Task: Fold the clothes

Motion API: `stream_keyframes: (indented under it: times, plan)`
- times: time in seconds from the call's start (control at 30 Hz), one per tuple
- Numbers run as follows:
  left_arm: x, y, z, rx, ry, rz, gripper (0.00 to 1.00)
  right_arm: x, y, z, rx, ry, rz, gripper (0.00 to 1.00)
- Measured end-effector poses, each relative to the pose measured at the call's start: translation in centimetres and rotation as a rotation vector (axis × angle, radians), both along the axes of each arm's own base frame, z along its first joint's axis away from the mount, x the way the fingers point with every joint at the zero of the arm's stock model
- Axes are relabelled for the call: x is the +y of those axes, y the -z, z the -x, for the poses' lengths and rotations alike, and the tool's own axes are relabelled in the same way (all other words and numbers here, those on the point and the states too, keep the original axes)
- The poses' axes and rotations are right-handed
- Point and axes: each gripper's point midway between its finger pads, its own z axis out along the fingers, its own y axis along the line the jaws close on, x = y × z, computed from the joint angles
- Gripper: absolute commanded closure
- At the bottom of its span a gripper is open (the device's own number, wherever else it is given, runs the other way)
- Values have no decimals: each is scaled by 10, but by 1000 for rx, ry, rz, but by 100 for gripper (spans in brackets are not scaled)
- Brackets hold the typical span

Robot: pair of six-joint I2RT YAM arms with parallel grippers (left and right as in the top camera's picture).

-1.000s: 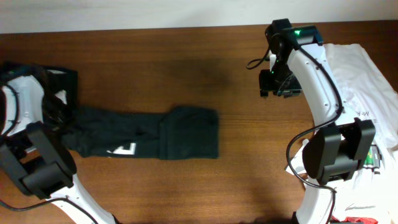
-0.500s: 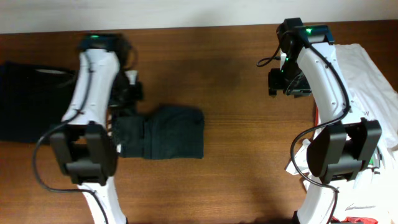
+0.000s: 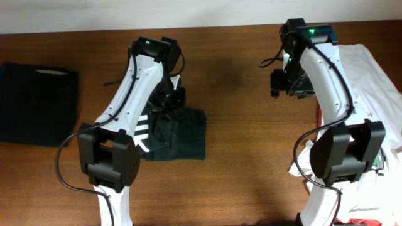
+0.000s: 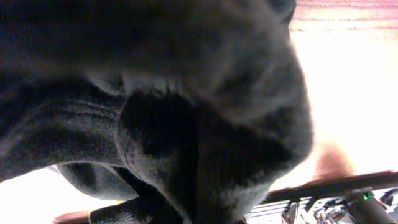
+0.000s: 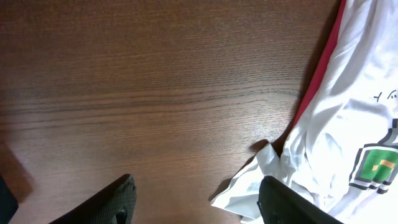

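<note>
One limp, thin shirt [image 3: 188, 135]; best pinched at a hem. Left fingers [image 3: 166, 103] buried in it, state unclear; right fingers [image 5: 118, 199] spread.

Left hand [image 3: 167, 100] raised, fingers hidden, arm stretched forward, right hand [image 5: 198, 202] spread wide.

The left pincer [image 3: 165, 103] hangs over the bunched, half-folded black T-shirt [image 3: 188, 135].

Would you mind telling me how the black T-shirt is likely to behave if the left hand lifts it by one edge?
Probably floppy: the black T-shirt lies bunched and creased at the left hand, and in the left wrist view it drapes in soft folds. It likely sags and unfolds when lifted.
</note>
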Motion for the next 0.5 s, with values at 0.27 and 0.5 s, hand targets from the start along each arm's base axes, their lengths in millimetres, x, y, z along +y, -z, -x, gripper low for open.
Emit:
stream_keyframes:
  times: [0.27,0.5]
  plan:
    - [-38,4,2,-39,45,53,41,0,0,0,0,0,0,30]
    - [9,-11,-43,-123,-97,107,40,32,0,2,12,-111,-186,28]
